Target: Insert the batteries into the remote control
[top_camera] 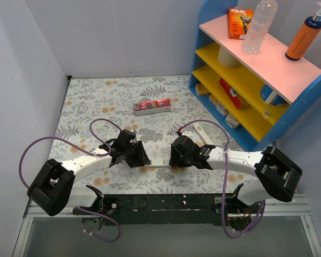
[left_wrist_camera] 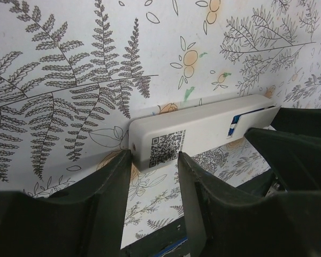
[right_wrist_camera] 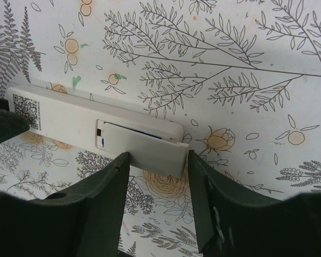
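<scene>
Remote [top_camera: 159, 167] lies back-up on the floral table [top_camera: 96, 96], with one arm at each end.

- **Left gripper** [left_wrist_camera: 154, 160]: at the remote's QR code [left_wrist_camera: 167, 145] end. Fingers are apart, tips against the remote's near edge, the QR end between them. Can't tell if it is pressing or just resting.
- **Right gripper** [right_wrist_camera: 158, 158]: at the remote's other end. Fingers flank the battery cover [right_wrist_camera: 144, 147]. Can't tell if it is clamped or loose.
- **Step:** judged late, closing up. The cover sits ajar and overhangs the remote's end, not flush.
- **Next move:** probably push the cover along the remote until it seats while the QR end is pinned. It needs a straight push, since a skewed cover could jam or the remote could slide.

Containers:
- **Battery bay:** a blue sliver shows under the cover, likely a battery [left_wrist_camera: 233, 124]. Count is hidden.
- **Red carton** [top_camera: 152, 106]: beyond the remote, well apart, closed, contents unseen.
- **Shelf** [top_camera: 310, 91]: to the far right of the remote. The top board holds a clear bottle [top_camera: 258, 27], an orange pump bottle [top_camera: 305, 37] and an orange pack [top_camera: 238, 22]. Items on the lower boards are too small to name.
</scene>
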Motion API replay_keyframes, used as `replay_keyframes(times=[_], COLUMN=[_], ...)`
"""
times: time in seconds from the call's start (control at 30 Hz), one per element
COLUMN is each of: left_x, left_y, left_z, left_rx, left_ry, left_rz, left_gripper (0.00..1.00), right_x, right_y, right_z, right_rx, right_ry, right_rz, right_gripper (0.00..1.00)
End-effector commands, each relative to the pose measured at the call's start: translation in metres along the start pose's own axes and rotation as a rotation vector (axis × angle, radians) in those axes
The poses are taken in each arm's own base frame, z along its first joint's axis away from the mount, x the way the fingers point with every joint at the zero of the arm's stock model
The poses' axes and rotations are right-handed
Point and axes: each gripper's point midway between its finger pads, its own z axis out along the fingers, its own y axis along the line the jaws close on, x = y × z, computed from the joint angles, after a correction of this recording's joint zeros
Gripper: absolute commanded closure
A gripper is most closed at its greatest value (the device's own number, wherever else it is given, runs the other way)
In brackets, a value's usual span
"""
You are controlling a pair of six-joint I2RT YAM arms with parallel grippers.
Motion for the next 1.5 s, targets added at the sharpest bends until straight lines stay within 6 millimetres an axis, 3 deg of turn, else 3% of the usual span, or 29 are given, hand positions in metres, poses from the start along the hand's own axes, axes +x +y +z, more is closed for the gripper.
replay_keyframes(times=[0.0, 0.4, 0.8, 1.23, 1.47], left_x=[0.002, 0.003, 0.001, 0.001, 0.001], left_y=[-0.007, -0.008, -0.008, -0.01, -0.009], left_z=[-0.006, -0.006, -0.006, -0.007, -0.007], left_rx=[0.043, 0.047, 0.047, 0.052, 0.049], left_ry=[0.0, 0.002, -0.005, -0.006, -0.006], left_rz=[-0.001, 0.004, 0.007, 0.01, 0.012], left_gripper=[0.61, 0.6, 0.59, 0.59, 0.59], right_x=[0.002, -0.004, -0.027, -0.037, -0.032], right_y=[-0.006, -0.002, 0.012, 0.005, 0.003], right_z=[0.0, -0.003, -0.019, -0.012, -0.004], right_rx=[0.027, 0.027, 0.006, 0.045, 0.052], right_ry=[-0.008, -0.006, -0.059, -0.071, -0.046], right_rz=[0.004, -0.033, -0.056, -0.05, -0.054], right_gripper=[0.46, 0.45, 0.38, 0.41, 0.43])
